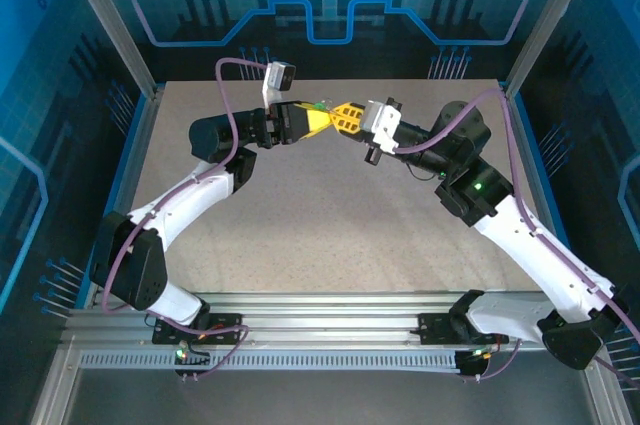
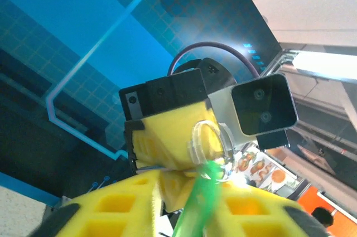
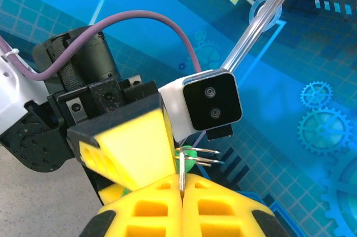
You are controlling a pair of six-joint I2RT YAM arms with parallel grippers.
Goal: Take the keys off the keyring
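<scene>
My two grippers meet in mid-air above the far half of the table. The right gripper [image 1: 346,120] [image 3: 182,185] is shut on a thin silver key [image 3: 182,172], seen edge-on between its yellow fingers. The metal keyring [image 3: 202,159] [image 2: 193,145] threads through that key's top. A green key [image 2: 197,208] [image 3: 188,153] hangs from the ring and lies between the yellow fingers of my left gripper [image 1: 321,122] [image 2: 192,185]. Those jaws stand slightly apart, with a gap on the green key's left side. It looks blurred.
The tan table [image 1: 330,235] lies below both arms. Blue-lit panels and aluminium posts [image 1: 110,20] enclose the back and sides. A metal rail [image 1: 330,305] with the arm bases runs along the near edge.
</scene>
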